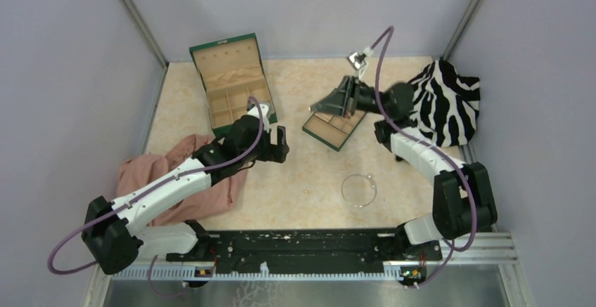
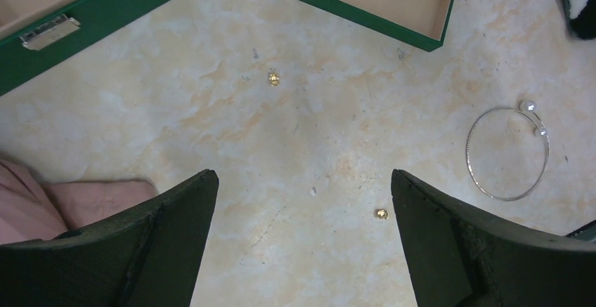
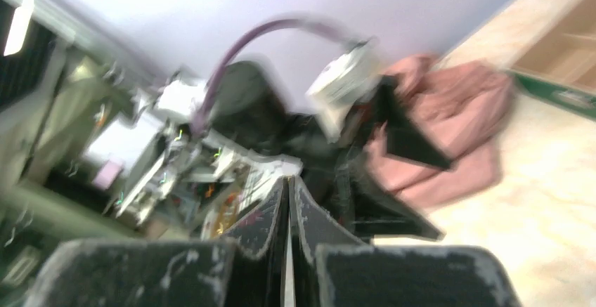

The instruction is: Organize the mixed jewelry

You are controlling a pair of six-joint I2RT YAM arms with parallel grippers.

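Observation:
A thin silvery wire hoop (image 1: 359,190) with two pearl ends lies on the table at front right; it also shows in the left wrist view (image 2: 508,154). One tiny gold piece (image 2: 381,213) lies left of it and shows in the top view (image 1: 307,192). Another gold piece (image 2: 273,79) lies nearer the tray. My left gripper (image 1: 281,144) is open and empty, hovering above bare table (image 2: 302,173). My right gripper (image 1: 314,107) is raised over the tan tray (image 1: 330,130), pointing left. Its jaws (image 3: 288,178) are pressed together; the view is too blurred to show anything pinched between them.
The open green box (image 1: 228,82) stands at the back left; its latch side shows in the left wrist view (image 2: 70,26). The tray's green wall (image 2: 365,20) lies ahead of the left gripper. A pink cloth (image 1: 151,173) lies at left, a zebra cloth (image 1: 446,100) at right.

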